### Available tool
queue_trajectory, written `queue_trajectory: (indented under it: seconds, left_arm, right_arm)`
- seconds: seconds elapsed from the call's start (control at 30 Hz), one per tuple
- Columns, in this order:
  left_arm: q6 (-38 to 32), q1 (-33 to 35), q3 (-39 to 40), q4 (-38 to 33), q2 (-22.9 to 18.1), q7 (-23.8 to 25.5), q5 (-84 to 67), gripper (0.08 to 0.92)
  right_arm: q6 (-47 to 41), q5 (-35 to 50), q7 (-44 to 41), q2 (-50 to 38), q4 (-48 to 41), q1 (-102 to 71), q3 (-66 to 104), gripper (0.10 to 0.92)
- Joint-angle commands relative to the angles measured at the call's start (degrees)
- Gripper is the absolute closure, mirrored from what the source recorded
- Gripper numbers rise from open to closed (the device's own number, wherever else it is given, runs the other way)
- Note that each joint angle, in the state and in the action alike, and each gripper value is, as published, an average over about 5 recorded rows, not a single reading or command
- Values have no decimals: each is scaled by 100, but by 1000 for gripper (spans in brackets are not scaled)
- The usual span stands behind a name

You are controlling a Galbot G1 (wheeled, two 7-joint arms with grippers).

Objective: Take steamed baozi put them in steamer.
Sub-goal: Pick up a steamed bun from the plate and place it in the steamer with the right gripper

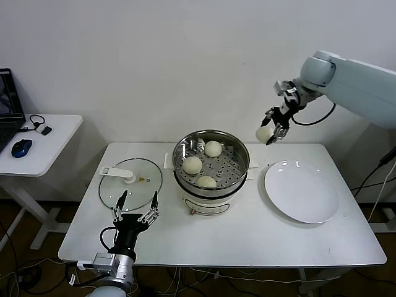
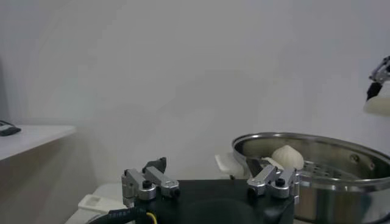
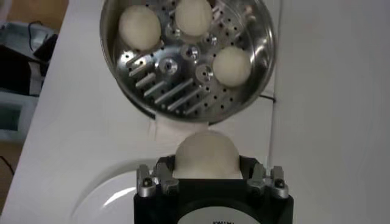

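The steel steamer (image 1: 238, 166) stands mid-table on its white pot base. Three off-white baozi lie on its perforated floor: one at the back (image 1: 213, 148), one on the left (image 1: 192, 164), one at the front (image 1: 206, 182). They also show in the right wrist view (image 3: 139, 27) (image 3: 194, 16) (image 3: 232, 66). My right gripper (image 1: 271, 132) is shut on a fourth baozi (image 1: 264, 133) and holds it in the air, above and to the right of the steamer. That baozi sits between the jaws in the right wrist view (image 3: 206, 156). My left gripper (image 1: 135, 211) is open and empty near the table's front left.
A glass lid (image 1: 130, 184) with a white handle lies left of the steamer, just ahead of my left gripper. A white plate (image 1: 302, 192) lies right of the steamer, bare. A side table (image 1: 37, 145) with a mouse stands at far left.
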Motion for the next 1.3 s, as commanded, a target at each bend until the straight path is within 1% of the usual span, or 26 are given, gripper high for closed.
queue_trajectory:
  seconds: [0.03, 0.27, 0.47, 0.9, 1.3]
  left_arm:
    - [-9, -11, 11, -36, -18, -2, 41, 177]
    - [12, -34, 4, -92, -29, -4, 74, 177]
    - [-6, -6, -62, -91, -18, -2, 42, 177]
    - [-18, 9, -90, -78, -8, 2, 7, 177]
    - [-13, 2, -77, -64, -7, 1, 14, 177]
  right_arm:
    - [-367, 879, 109, 810, 180, 199, -493, 338]
    - [-478, 731, 164, 1213, -24, -272, -219, 338]
    - [-540, 515, 189, 1368, -35, -620, -75, 338]
    - [-547, 29, 209, 1330, -190, -1105, 87, 338]
    - [-545, -135, 221, 1329, -226, -1288, 171, 338]
